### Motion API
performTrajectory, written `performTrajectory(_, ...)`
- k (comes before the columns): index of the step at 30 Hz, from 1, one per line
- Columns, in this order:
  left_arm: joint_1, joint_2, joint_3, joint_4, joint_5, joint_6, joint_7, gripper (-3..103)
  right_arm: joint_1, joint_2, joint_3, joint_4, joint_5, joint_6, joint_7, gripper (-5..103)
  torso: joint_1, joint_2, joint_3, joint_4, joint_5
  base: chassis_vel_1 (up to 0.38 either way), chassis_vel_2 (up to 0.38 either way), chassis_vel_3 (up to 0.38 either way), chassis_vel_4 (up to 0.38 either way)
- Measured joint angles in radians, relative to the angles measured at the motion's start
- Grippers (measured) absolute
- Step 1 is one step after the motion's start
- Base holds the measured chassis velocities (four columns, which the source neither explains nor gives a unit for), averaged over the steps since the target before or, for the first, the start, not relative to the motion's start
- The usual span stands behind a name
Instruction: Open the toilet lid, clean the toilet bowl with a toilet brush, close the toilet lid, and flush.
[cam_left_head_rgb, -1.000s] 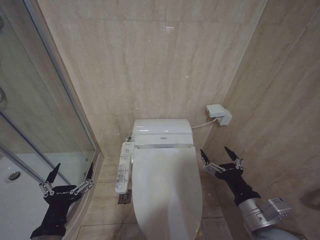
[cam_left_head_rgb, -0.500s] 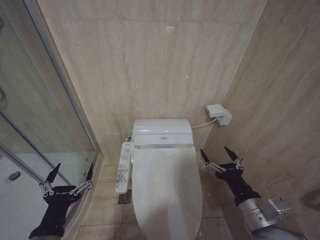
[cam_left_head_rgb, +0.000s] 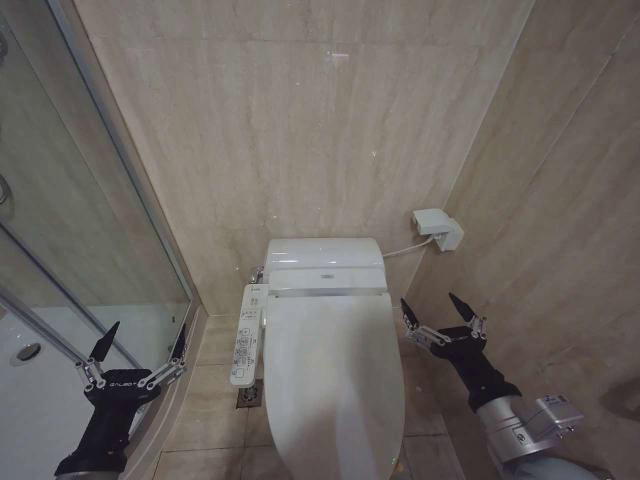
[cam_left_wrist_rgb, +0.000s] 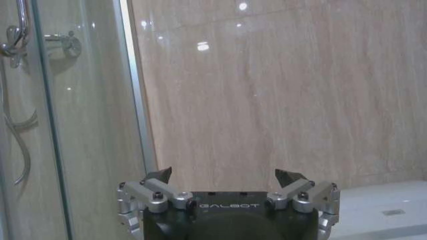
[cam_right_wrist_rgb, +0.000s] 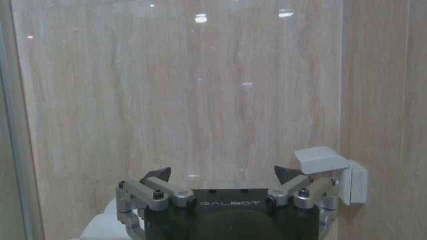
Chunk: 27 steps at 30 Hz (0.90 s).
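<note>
Readable: "GALBOT" in pale capitals on the black body of the left pincer (cam_left_wrist_rgb: 225, 177), and again on the right pincer (cam_right_wrist_rgb: 225, 176). Same word, small and upside down, on the left pincer (cam_left_head_rgb: 137, 343) from the head camera. Button markings on the toilet's side panel (cam_left_head_rgb: 247, 334): too small to read.

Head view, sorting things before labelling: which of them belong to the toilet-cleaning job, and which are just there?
Job:
toilet lid, shut
left gripper, open, beside the shower glass
right gripper, open, right of the toilet

Just there:
button panel
white wall box with its cable
shower glass
floor drain
</note>
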Motion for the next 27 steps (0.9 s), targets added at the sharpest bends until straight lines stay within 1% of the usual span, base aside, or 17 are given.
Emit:
performTrajectory(17,0.0,0.0,0.001,0.001,-0.001,0.0,-0.002,100,0.0,0.0,0.0,0.0,0.0,0.0,0.0,100,0.0,0.0,0.0,0.0001,0.0001,0.004,-0.001,-0.002,0.0)
performTrajectory(22,0.0,0.0,0.001,0.001,-0.001,0.0,-0.002,100,0.0,0.0,0.0,0.0,0.0,0.0,0.0,100,0.0,0.0,0.0,0.0,-0.0002,0.172,-0.027,-0.183,0.021)
performTrajectory(25,0.0,0.0,0.001,0.001,-0.001,0.0,-0.002,100,0.0,0.0,0.0,0.0,0.0,0.0,0.0,100,0.0,0.0,0.0,0.0002,0.0005,0.344,-0.034,-0.343,0.022)
performTrajectory(27,0.0,0.0,0.001,0.001,-0.002,0.0,-0.002,100,0.0,0.0,0.0,0.0,0.0,0.0,0.0,100,0.0,0.0,0.0,-0.0001,-0.0004,0.381,-0.048,-0.397,0.024)
